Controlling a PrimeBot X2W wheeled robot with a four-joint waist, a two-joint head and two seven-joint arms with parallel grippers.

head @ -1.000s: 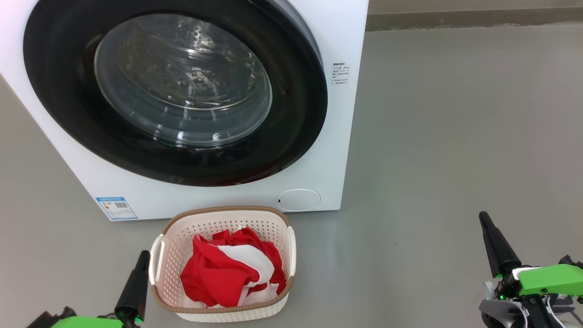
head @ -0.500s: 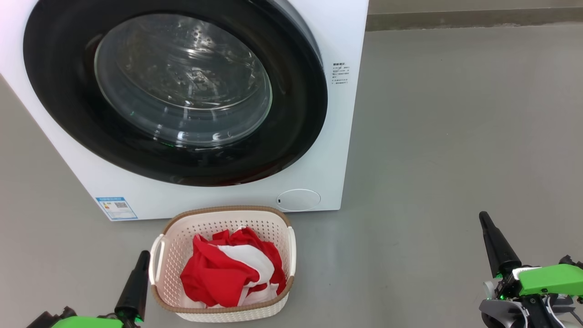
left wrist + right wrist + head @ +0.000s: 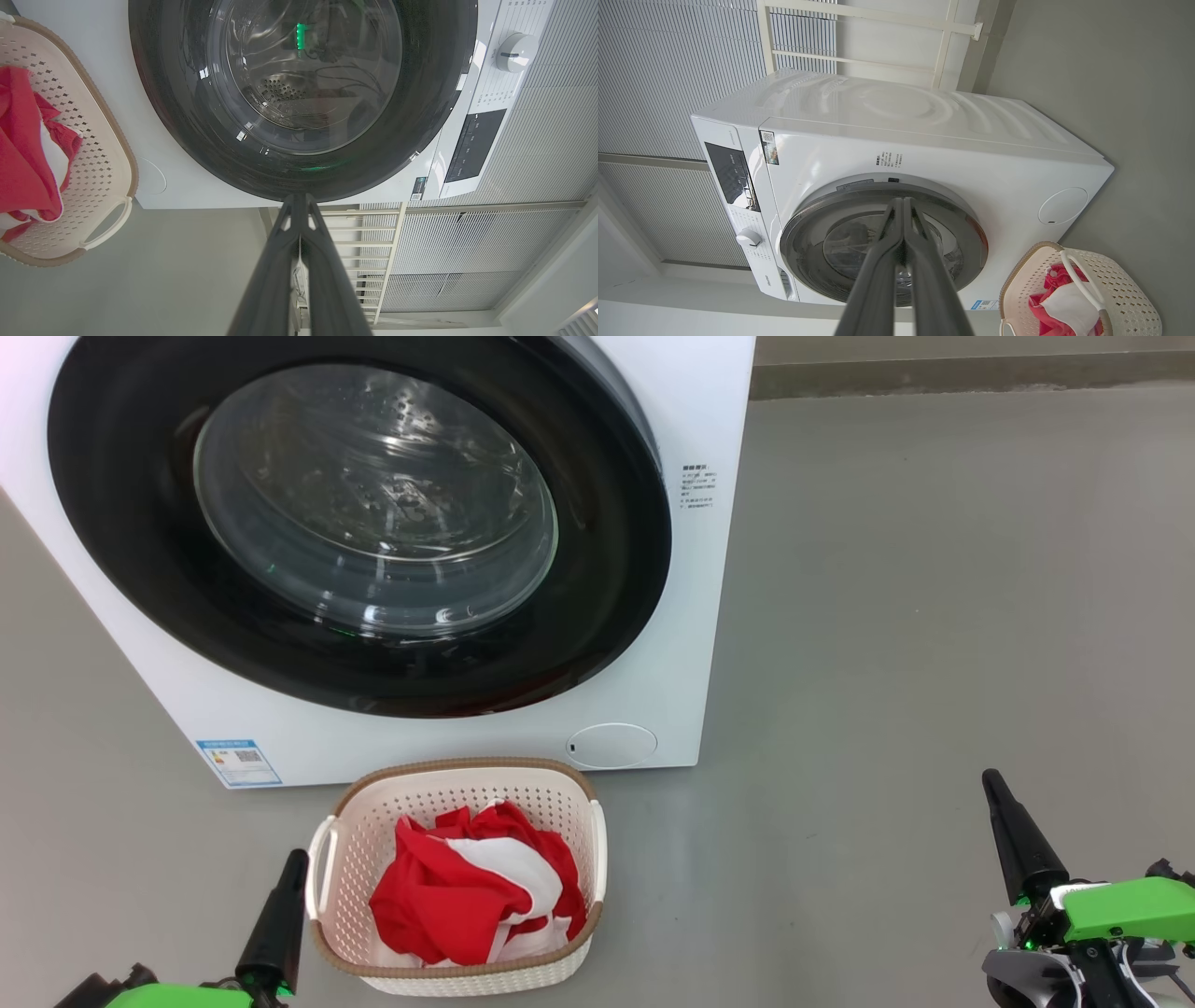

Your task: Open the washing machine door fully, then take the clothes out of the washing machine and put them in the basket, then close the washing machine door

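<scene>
The door (image 3: pixel 607 569) is standing slightly ajar on the washing machine (image 3: pixel 709 411), and the clothes (image 3: pixel 448 905) are lying in the basket (image 3: pixel 467 768) just before it. The left pincer (image 3: pixel 295 861) is hanging clenched and empty just beside the basket's left handle; the right pincer (image 3: pixel 990 782), likewise clenched, is hovering well apart over open floor (image 3: pixel 934 616).

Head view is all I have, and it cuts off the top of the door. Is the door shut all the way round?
Observer: In the right wrist view the washing machine door stands slightly off the front along the side by the printed label.
Operator: Are the grippers open?
Observer: No. The left gripper shows both fingers pressed together in its wrist view, holding nothing.
Operator: And the right?
Observer: The right gripper likewise, fingers together, clear of the door.
</scene>
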